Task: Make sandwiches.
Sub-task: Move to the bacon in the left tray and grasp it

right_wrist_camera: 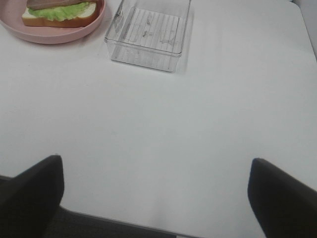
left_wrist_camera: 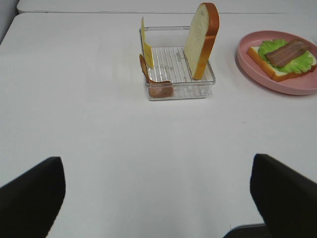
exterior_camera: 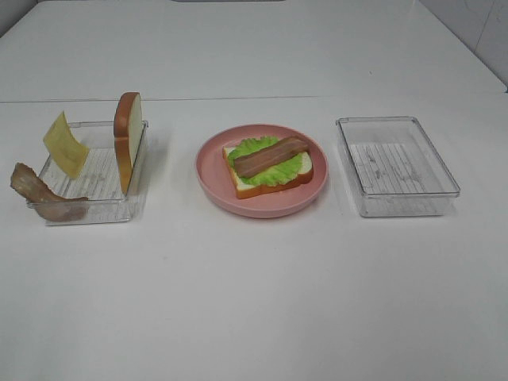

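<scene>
High overview, 2 wrist views, shared plate

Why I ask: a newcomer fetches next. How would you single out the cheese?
On the table, find the clear tray left of the pink plate. The cheese slice leans at its wall opposite the upright bread slice. It alone is thin, yellow, square; the bacon strip beside it is brown.

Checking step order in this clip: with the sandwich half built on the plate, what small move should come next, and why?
Probably the left claw reaches toward the cheese square leaning in the left tray. The stack on the plate has only bread, lettuce and one bacon strip; that claw is open and faces the tray. The spare strip could equally go first.
</scene>
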Tool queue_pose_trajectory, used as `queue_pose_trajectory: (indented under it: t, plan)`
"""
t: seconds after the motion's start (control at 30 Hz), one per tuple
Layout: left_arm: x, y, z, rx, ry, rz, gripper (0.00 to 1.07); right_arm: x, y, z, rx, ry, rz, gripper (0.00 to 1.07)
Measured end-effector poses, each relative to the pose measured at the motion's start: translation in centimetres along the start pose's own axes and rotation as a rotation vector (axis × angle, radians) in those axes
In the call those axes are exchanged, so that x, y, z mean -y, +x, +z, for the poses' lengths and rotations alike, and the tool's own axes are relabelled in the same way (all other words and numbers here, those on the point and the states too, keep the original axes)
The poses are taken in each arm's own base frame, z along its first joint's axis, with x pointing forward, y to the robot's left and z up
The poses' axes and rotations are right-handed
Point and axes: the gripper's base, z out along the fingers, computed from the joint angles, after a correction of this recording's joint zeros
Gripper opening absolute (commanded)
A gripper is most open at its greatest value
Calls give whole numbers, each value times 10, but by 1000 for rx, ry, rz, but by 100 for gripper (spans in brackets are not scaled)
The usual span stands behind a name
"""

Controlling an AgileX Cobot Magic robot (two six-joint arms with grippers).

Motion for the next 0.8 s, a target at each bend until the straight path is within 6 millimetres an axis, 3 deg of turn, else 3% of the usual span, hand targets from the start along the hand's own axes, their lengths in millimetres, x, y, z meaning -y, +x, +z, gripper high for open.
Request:
queue_pose_trajectory:
  t: [0.8]
  plan:
    - [0,0,0,0,0,0,93,0,0,0,0,0,0,99]
